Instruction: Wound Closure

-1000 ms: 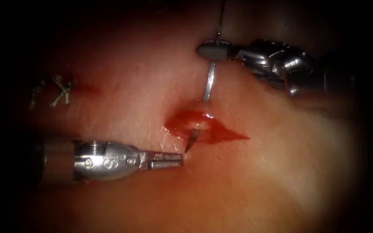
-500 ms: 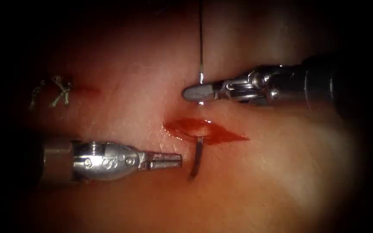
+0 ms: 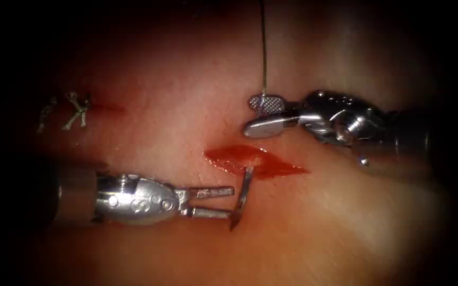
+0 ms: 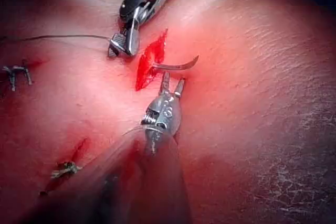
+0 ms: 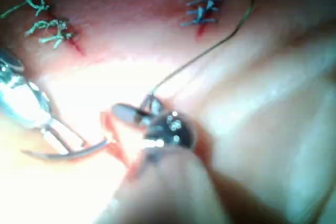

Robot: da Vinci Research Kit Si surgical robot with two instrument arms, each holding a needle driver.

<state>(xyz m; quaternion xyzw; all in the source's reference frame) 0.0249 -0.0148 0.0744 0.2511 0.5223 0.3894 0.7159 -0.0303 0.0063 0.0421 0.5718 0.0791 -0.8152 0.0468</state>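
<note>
The cut in the tissue is wet with red fluid. The curved needle sticks out of the cut's near lip, point end toward the viewer, its tail end sticking out beyond the cut. My left tool lies left of the needle with jaws open toward its exposed shaft, gripping nothing. My right tool hovers just beyond the cut, jaws open and empty. The thread runs down from the far edge to its upper jaw. The left wrist view shows the needle ahead of the open left tool.
Finished stitches with cut thread ends sit far left of the cut. The right wrist view shows more stitches and the thread curving across the tissue. Pale tissue stretches to the right of the cut.
The right tool pushed the needle further through, so more of its point end came out. It then let go and opened. The left tool's jaws opened beside the exposed needle.
</note>
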